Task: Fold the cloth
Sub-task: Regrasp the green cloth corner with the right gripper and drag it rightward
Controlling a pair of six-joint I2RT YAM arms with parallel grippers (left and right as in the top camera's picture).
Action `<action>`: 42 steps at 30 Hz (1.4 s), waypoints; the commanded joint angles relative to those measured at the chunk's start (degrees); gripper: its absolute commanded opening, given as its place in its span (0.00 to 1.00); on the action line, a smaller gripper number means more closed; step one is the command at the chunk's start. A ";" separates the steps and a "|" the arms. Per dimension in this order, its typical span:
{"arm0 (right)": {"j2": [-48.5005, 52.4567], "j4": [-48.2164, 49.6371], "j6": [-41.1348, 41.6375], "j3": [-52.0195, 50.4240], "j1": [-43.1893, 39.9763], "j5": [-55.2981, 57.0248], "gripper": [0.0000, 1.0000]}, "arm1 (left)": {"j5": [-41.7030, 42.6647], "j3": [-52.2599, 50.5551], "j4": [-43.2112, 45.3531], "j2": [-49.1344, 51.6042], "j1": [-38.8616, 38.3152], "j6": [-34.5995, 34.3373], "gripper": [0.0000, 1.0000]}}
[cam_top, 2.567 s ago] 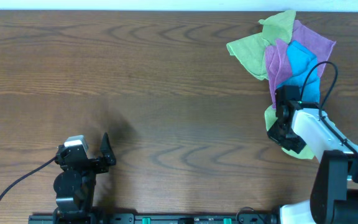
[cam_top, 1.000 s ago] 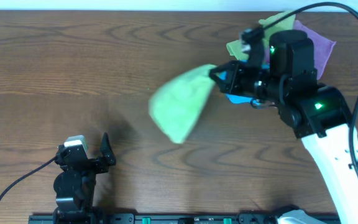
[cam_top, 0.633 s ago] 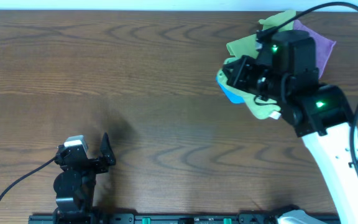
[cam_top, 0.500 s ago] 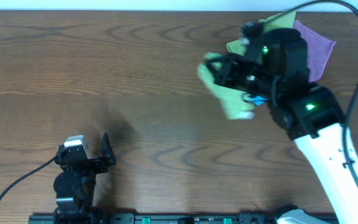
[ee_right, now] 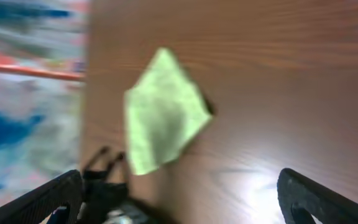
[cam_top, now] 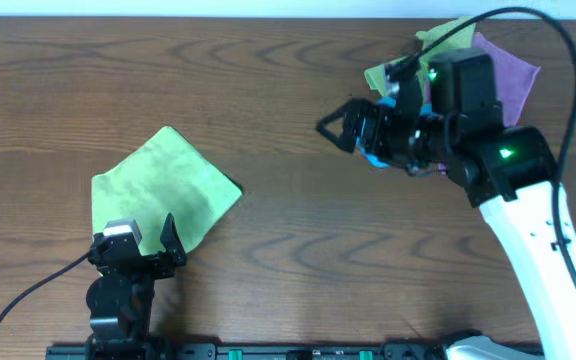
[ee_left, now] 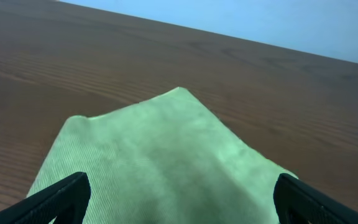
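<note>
The lime-green cloth (cam_top: pixel 158 190) lies spread on the table at the left, with one corner pointing away. Its near edge reaches my left gripper (cam_top: pixel 146 236). In the left wrist view the cloth (ee_left: pixel 166 149) fills the space under my left gripper (ee_left: pixel 182 190), which stands open and wide above it, holding nothing. My right gripper (cam_top: pixel 340 124) hangs in the air at the upper right, open and empty, well away from the cloth. The blurred right wrist view shows the cloth (ee_right: pixel 163 112) far off beyond my open right gripper (ee_right: pixel 179 186).
A pile of other cloths sits at the far right corner: dull olive green (cam_top: pixel 390 76), purple (cam_top: pixel 510 70) and a bit of blue (cam_top: pixel 376 156) under my right arm. The table's far edge runs just behind the pile.
My right gripper swung the cloth leftwards, then opened and let it go. The cloth now lies at the left in front of my left gripper. The left arm has not moved.
</note>
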 commanded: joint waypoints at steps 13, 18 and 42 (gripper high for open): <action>21.62 4.35 -21.90 0.11 14.01 3.19 0.01 | -0.83 -1.25 -0.35 -0.33 0.17 -0.63 0.95; 26.64 10.08 -22.60 0.11 18.69 3.04 0.01 | -0.83 -1.25 -0.33 -0.33 0.17 -0.63 0.95; 41.11 33.59 -19.15 0.11 29.35 6.21 0.01 | -0.83 -1.25 -0.35 -0.33 0.17 -0.61 0.95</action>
